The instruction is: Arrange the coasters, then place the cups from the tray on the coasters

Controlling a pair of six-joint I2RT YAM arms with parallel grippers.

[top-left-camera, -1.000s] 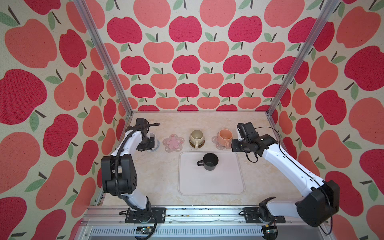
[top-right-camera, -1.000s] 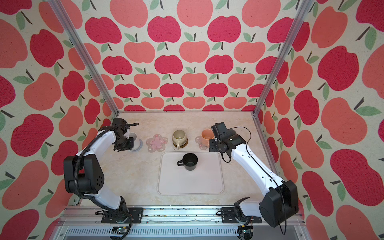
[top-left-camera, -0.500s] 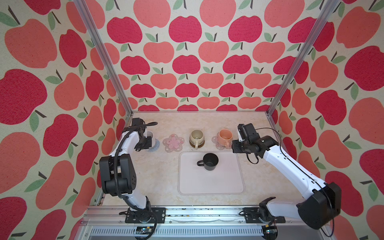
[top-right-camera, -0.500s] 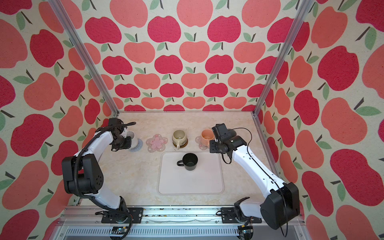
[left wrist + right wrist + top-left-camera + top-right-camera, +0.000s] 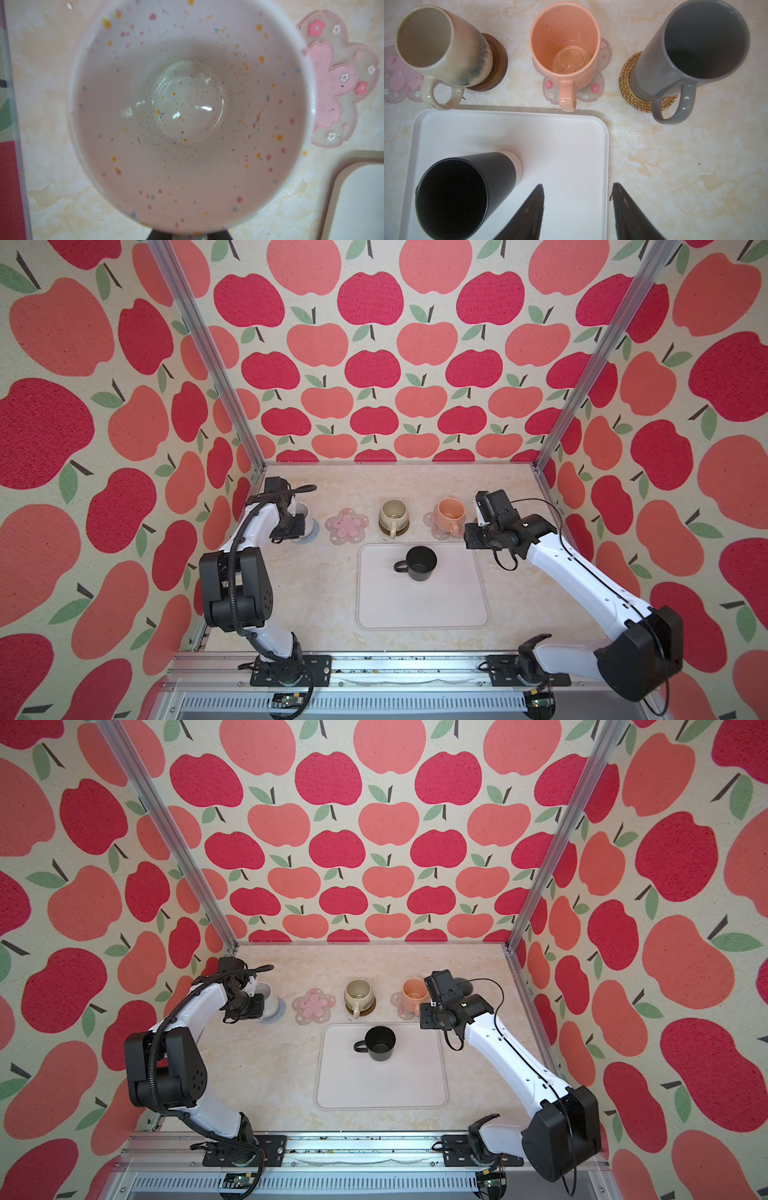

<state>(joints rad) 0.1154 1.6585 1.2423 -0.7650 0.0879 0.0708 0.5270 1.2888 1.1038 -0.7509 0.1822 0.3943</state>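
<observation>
White cup (image 5: 303, 514) stands on the light blue coaster (image 5: 314, 532) at far left, pinched by the closed left gripper (image 5: 291, 526). Black cup (image 5: 420, 563) sits on the tray (image 5: 424, 605). Right gripper (image 5: 577, 187), jaws spread and empty, hovers above the tray's corner.

No text, label, brand, number or sign can be read in any view.
</observation>
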